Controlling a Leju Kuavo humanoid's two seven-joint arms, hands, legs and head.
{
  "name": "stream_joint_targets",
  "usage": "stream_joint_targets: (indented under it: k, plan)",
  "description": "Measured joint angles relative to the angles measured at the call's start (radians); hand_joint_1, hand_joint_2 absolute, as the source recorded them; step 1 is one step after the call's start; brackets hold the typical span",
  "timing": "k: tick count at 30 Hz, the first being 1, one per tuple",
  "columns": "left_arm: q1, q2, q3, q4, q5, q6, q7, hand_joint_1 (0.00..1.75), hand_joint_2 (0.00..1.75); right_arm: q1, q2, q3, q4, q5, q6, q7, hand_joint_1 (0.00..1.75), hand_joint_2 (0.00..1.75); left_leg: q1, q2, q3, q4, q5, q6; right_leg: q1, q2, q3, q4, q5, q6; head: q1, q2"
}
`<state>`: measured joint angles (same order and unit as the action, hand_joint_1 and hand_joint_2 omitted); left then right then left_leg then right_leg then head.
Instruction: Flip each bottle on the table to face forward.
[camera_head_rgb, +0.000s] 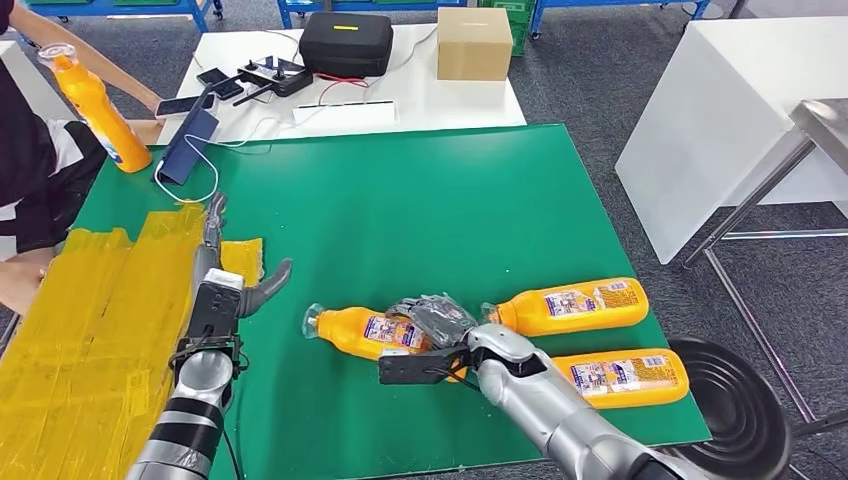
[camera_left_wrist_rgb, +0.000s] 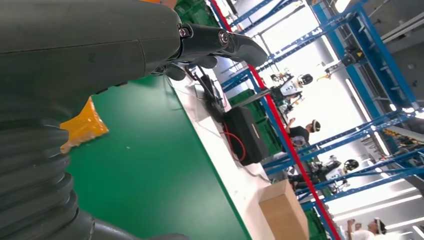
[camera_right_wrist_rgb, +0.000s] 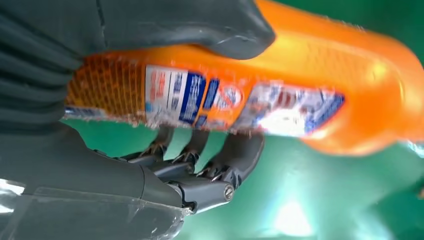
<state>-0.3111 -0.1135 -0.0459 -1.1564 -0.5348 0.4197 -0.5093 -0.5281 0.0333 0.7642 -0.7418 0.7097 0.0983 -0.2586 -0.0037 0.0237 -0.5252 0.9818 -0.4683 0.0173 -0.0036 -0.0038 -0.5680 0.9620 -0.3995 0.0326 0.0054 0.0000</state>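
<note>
Bottle, orange with a printed label, lies on its side on the green desk, clear cap pointing away from the right hand. That hand is wrapped around its body: thumb over one side, fingers curled under the other, label showing between them. Two more bottles lie just beyond the right hand. The left hand hovers well apart, fingers spread, holding nothing, over yellow sheeting.
</note>
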Motion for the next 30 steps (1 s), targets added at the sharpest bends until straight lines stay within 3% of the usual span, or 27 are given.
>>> stream_joint_targets:
  k: [9,24,28,30]
  plan:
    - [-0.036,0.000,-0.035,0.055,0.031,0.015,-0.011,0.00,1.75,-0.030,-0.017,-0.011,0.018,-0.121,0.033,-0.020,1.75,1.75,-0.001,0.000,-0.001,0.000,0.000,0.000,0.000,0.000,-0.001,0.000,0.000,0.001,0.000,0.000]
    - [-0.049,0.000,-0.044,0.084,0.041,0.018,-0.016,0.00,1.75,-0.046,-0.026,-0.013,0.018,-0.130,0.032,0.001,1.73,1.75,-0.001,0.000,-0.002,0.000,0.000,0.000,-0.001,0.000,-0.001,0.000,0.000,0.001,0.000,0.000]
    - [-0.048,0.000,-0.044,0.088,0.048,0.020,-0.016,0.00,1.75,-0.063,-0.030,0.005,0.032,-0.084,-0.012,0.074,1.48,1.75,-0.001,0.000,-0.002,0.000,0.000,0.000,-0.001,0.000,-0.001,0.000,0.000,0.001,0.000,0.000]
    - [-0.047,0.000,-0.045,0.088,0.051,0.020,-0.014,0.00,1.75,-0.068,-0.028,0.024,0.052,-0.046,-0.035,0.114,0.80,1.75,-0.001,-0.002,-0.004,0.000,0.000,0.000,-0.001,-0.001,-0.002,0.000,0.000,0.001,0.000,0.000]
